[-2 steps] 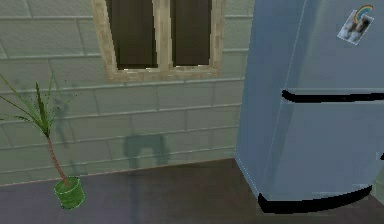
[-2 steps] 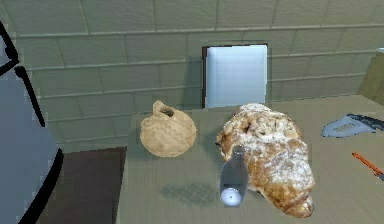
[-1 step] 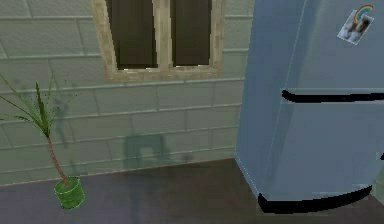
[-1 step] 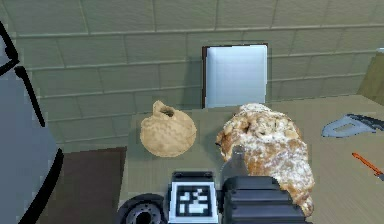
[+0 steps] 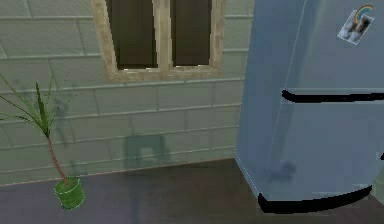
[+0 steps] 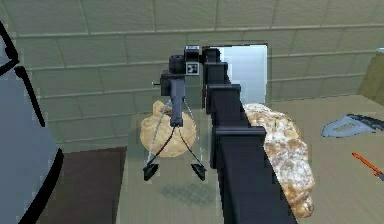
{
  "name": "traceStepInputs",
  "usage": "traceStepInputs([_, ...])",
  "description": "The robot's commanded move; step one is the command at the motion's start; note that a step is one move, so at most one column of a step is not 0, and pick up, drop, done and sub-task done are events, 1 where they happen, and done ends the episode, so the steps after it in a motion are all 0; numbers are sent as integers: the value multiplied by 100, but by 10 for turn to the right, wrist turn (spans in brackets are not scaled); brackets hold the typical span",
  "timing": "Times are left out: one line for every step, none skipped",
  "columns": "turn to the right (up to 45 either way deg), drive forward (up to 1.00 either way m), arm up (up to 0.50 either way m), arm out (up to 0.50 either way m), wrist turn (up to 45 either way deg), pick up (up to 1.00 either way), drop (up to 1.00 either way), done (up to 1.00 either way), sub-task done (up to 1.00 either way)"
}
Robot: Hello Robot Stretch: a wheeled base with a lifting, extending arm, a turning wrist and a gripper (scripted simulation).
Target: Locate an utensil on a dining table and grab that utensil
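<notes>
Reaching up from the bottom edge of the arm side view, just right of centre, a dark square arm (image 6: 240, 150) ends at two small white marker squares (image 6: 190, 65) near the top. Left of them is the gripper (image 6: 175, 172), its two thin fingers (image 6: 151, 170) pointing down toward the lower middle of the frame. A lumpy tan mass (image 6: 160, 135), like a loaf, lies on the olive tabletop (image 6: 330, 190) right behind the fingers, so I cannot tell whether the gripper holds anything. A second lumpy tan mass (image 6: 285, 150) lies right of the arm. At the far right edge, low on the tabletop, lies a thin orange-red stick (image 6: 367, 166), possibly the utensil. Above it sits a flat grey-blue thing (image 6: 348, 125). In the forward view, a pale blue fridge (image 5: 310, 110) stands on the right side, a wood-framed window (image 5: 165, 40) sits top centre in a block wall (image 5: 60, 50), and a potted plant (image 5: 50, 130) stands at lower left.
</notes>
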Motion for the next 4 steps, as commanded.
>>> traceStepInputs([0, 0, 0, 0, 450, 0, 0, 0, 0])
traceStepInputs([0, 0, 0, 0, 450, 0, 0, 0, 0])
traceStepInputs([0, 0, 0, 0, 450, 0, 0, 0, 0])
traceStepInputs([0, 0, 0, 0, 210, 0, 0, 0, 0])
